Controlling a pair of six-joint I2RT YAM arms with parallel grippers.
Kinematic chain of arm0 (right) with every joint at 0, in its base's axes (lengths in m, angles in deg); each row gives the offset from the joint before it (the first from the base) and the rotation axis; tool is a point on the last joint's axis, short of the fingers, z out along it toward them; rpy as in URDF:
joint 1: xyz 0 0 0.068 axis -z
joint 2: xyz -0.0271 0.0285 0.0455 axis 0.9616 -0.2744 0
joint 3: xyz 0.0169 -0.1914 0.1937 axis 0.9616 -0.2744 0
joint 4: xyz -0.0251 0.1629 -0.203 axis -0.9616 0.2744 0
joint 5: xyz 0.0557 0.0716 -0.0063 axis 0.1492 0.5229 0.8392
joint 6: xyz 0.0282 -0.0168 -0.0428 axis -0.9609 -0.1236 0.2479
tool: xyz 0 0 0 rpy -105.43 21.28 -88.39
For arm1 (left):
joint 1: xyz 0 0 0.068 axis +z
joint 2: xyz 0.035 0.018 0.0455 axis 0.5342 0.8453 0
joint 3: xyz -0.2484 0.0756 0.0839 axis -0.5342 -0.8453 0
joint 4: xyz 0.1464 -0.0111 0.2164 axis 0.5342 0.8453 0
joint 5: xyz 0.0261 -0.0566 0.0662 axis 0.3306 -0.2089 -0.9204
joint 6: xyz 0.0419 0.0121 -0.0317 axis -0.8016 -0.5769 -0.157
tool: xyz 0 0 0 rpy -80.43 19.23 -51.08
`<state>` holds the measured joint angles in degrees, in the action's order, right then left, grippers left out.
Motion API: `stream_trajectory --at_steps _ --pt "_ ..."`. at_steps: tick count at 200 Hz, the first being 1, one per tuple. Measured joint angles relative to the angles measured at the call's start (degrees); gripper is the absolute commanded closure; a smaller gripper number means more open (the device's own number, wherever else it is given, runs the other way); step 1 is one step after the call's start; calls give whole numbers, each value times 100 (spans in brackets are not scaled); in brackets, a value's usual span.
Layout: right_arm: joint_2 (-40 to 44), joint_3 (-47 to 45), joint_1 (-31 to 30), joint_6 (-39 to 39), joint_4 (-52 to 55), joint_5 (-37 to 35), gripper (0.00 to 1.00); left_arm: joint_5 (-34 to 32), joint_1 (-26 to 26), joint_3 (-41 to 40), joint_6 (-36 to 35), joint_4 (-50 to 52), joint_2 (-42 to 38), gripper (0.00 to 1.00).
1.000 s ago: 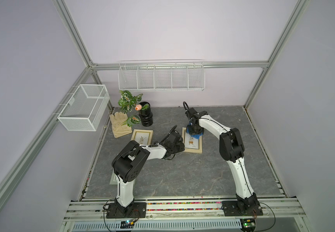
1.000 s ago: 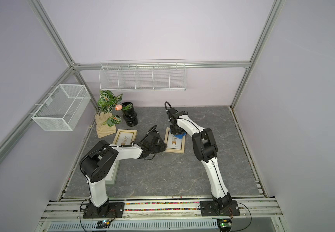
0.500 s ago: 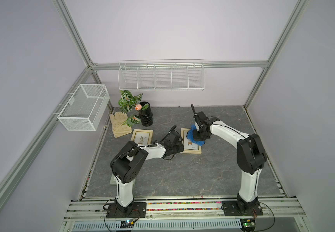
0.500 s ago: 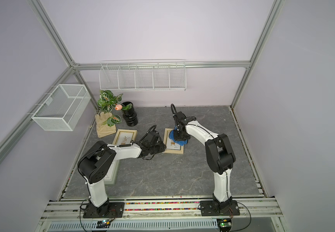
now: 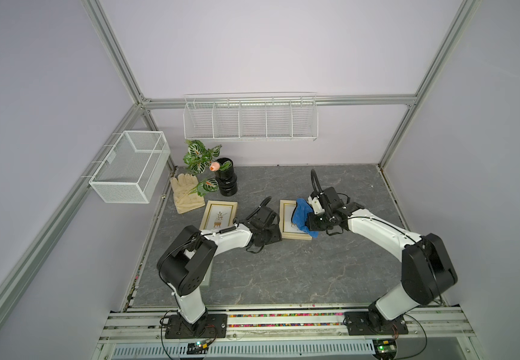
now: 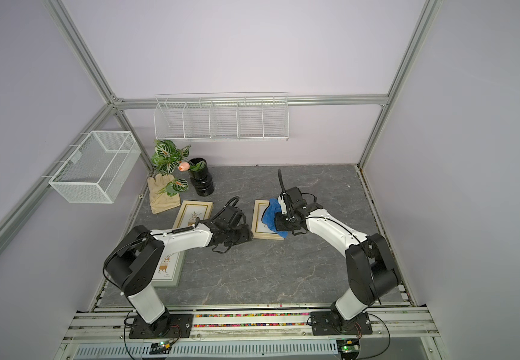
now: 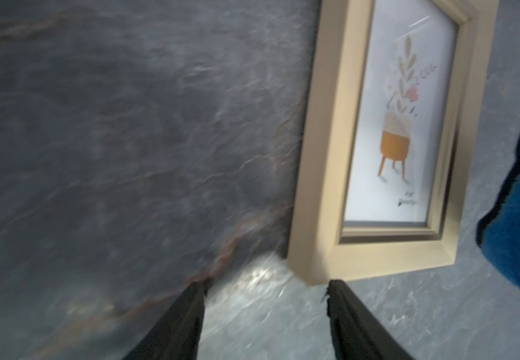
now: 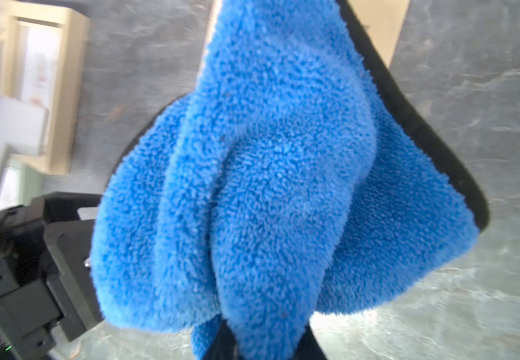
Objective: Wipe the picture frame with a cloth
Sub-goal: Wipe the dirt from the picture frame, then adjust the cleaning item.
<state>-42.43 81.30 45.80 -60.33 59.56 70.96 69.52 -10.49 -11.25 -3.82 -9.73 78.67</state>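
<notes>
Though low, right arm over frame.

Nothing here can be read with any certainty. In the left wrist view, the print inside the picture frame carries a short handwritten line below its drawn pot, too blurred to make out. In a top view, the large frame beside the left arm's base bears a tiny dark mark, which is also illegible.
</notes>
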Motion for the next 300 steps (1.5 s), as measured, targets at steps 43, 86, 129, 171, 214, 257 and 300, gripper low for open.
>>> stream_trajectory --at_steps 43,86,129,171,214,257,300 --pt "597 -474 -184 -46 -774 367 89 -142 -81 -1462 -214 -863 -1823 14" --pt "800 -702 -555 -199 -1523 581 88 -68 -186 -1818 -466 -2015 -2970 9" --pt "800 -752 -859 -352 -2090 745 88 138 -186 -1762 -446 -2490 -3012 9" --pt "800 -850 -1058 -385 -2581 898 87 256 -186 -1759 -229 -2621 -2914 11" --pt "802 -1141 -1290 -323 -2977 997 86 452 -101 -1759 61 -2826 -2914 27" --pt "802 -1296 -1541 -212 -3189 1034 86 811 162 -1759 299 -3143 -2846 36" --pt "809 -1296 -1641 -140 -3296 966 85 1113 166 -1755 341 -3211 -2643 38"
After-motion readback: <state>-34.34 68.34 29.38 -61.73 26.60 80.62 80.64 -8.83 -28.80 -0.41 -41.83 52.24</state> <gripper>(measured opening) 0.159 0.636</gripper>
